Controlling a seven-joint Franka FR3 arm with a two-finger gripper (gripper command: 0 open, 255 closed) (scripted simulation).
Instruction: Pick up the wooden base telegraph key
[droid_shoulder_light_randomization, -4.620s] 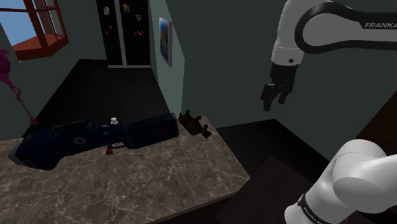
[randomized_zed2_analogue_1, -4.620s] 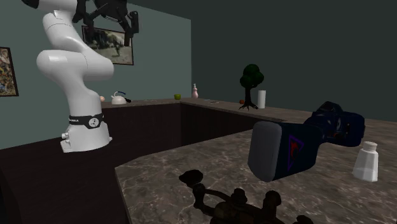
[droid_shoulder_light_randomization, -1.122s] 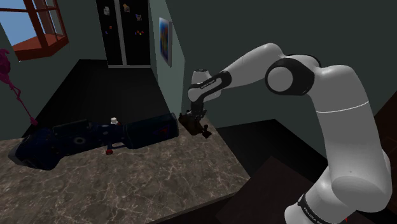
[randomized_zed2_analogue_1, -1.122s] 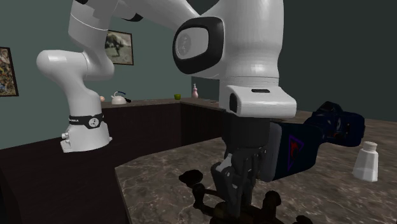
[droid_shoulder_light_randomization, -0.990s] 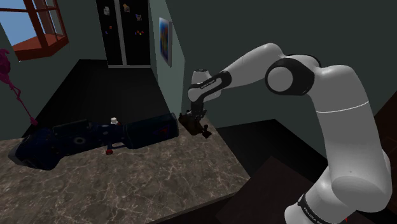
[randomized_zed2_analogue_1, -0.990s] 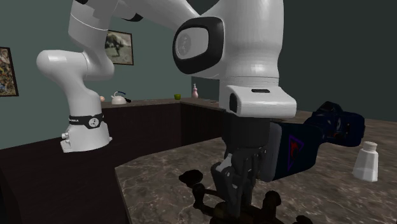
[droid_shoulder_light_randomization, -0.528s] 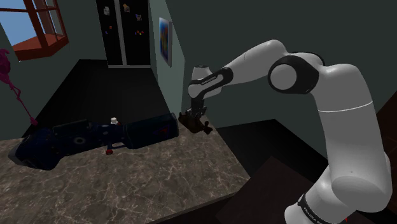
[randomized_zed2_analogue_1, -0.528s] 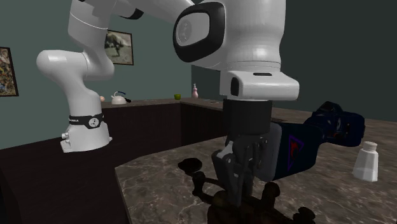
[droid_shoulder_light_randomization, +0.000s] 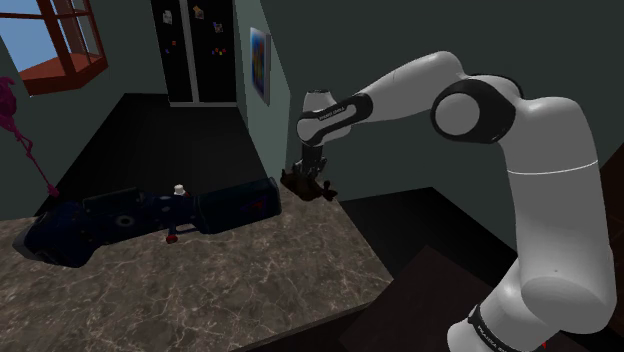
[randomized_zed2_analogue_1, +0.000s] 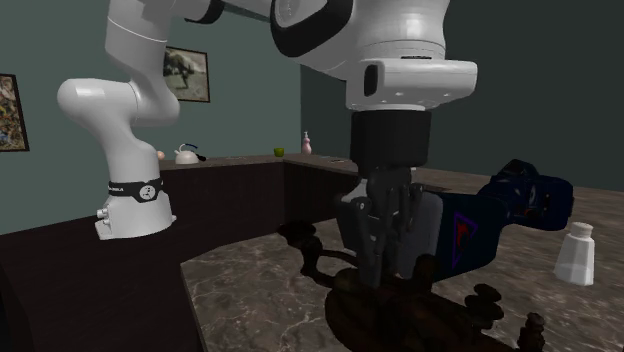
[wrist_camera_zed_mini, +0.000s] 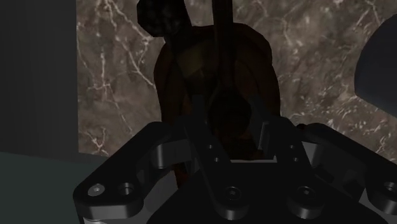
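1. Stands white on its base (randomized_zed2_analogue_1: 130, 205), upper arm (droid_shoulder_light_randomization: 545, 200) upright, folding over at the dark elbow joint (droid_shoulder_light_randomization: 470, 108).
2. Stretches the forearm (droid_shoulder_light_randomization: 400, 92) toward the shoulder view's left.
3. Turns the wrist (droid_shoulder_light_randomization: 322, 112) straight down.
4. Clamps the black gripper (droid_shoulder_light_randomization: 305, 170) fingers onto the telegraph key (droid_shoulder_light_randomization: 312, 186).

Dark blue device (droid_shoulder_light_randomization: 150, 215) and small white bottle (randomized_zed2_analogue_1: 577, 252) on marbled counter (droid_shoulder_light_randomization: 220, 290)

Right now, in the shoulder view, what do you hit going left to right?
pink figure → dark blue device → telegraph key → arm's dark elbow joint
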